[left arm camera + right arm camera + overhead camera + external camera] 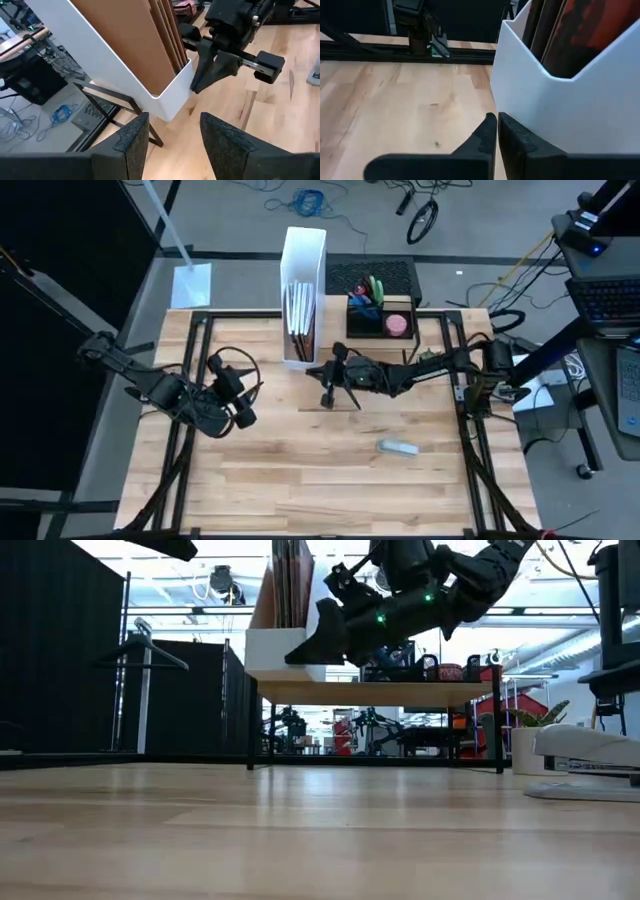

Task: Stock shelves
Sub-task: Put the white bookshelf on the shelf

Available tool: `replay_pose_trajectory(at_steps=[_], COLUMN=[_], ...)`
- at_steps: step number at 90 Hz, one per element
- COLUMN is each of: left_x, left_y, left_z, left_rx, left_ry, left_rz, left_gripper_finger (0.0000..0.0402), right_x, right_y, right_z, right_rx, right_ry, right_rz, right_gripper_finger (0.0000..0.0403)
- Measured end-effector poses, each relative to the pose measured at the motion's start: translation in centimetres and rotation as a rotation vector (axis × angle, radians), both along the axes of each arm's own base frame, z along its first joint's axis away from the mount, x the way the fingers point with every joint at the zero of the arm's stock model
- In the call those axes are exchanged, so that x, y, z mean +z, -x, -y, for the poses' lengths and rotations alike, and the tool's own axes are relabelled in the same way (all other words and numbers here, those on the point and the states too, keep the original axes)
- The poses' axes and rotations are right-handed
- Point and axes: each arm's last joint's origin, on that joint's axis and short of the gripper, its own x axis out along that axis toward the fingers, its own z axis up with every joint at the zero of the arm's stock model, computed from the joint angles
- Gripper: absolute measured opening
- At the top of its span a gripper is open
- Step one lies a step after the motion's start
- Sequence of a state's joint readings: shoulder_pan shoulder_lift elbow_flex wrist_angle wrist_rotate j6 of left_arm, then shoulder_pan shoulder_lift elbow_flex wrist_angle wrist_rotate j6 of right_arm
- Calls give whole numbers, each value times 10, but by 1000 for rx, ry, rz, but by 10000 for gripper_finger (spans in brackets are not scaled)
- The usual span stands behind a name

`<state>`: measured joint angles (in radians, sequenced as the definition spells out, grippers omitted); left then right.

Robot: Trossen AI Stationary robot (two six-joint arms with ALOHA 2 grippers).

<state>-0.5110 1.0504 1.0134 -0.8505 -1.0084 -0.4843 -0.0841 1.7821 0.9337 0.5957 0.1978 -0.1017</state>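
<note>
My right gripper (328, 383) hangs above the shelves (375, 692), its fingers pressed together and holding nothing, just beside the lower front corner of the white file box (301, 295) that stands on that light-wood top. Beyond it on the same top sits the black organizer tray (381, 313). My left gripper (172, 145) waits with fingers spread, off to the side and facing the box.

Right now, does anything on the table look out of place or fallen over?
Nothing is toppled. Only a small pale object lies alone on the table, apart from the shelves holding the upright file box.
</note>
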Motion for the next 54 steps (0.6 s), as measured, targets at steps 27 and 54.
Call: replay_pose_trajectory(at_steps=[27,54], left_x=[0,0], left_y=[0,0], left_z=[-1,-1], left_rx=[14,15], left_ry=[-16,-19], left_rz=[8,4], left_gripper_finger=[164,164], right_x=[0,-2], right_y=[1,2], right_z=[8,10], right_rx=[-15,-23], right_ry=[37,53], right_rz=[-19,-42], right_gripper_finger=[0,0])
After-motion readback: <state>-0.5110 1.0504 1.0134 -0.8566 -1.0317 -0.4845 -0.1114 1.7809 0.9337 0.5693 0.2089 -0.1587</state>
